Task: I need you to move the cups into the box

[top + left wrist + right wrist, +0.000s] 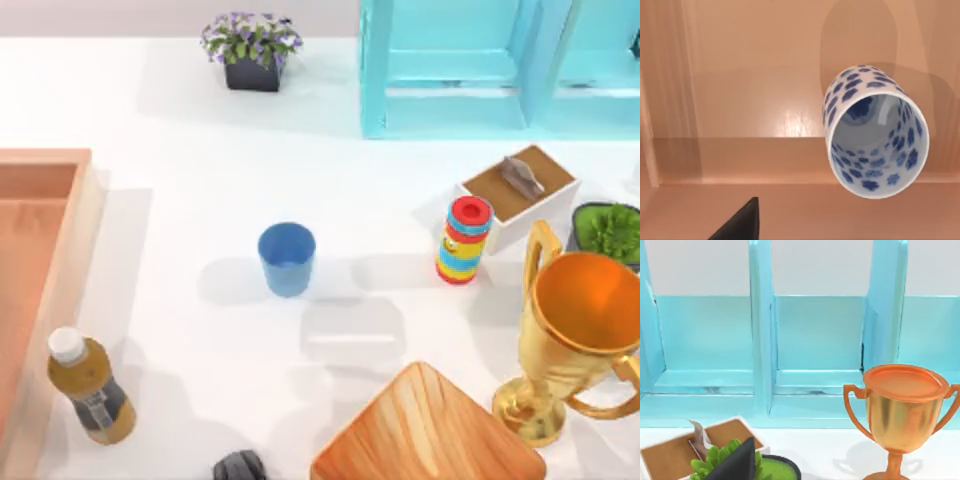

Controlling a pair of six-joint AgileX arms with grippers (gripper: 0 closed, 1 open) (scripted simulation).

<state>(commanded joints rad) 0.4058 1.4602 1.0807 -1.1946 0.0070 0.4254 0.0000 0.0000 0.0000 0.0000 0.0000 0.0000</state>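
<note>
Left wrist view: the white cup with blue floral pattern [875, 130] is seen inside the wooden box [740, 100], mouth tipped toward the camera, over the reddish-brown floor near an inner wall. A dark fingertip of the left gripper [740, 225] shows just below and beside it, apart from the cup; whether that gripper is spread or pressed together cannot be told, nor whether the cup rests on the floor.

Top view: the box's wall [85, 230] lies at the table's left edge; the blue tumbler [287, 258] stands upright mid-table, well apart from it.

Right wrist view: the right gripper [735, 462] hangs near the gold trophy [902, 410] and turquoise cabinet [760, 340], its state not discernible.

Judged step: depositing the floral cup. Done well, the arm withdraws straight up, clear of cup and wall, before the tumbler is addressed.
</note>
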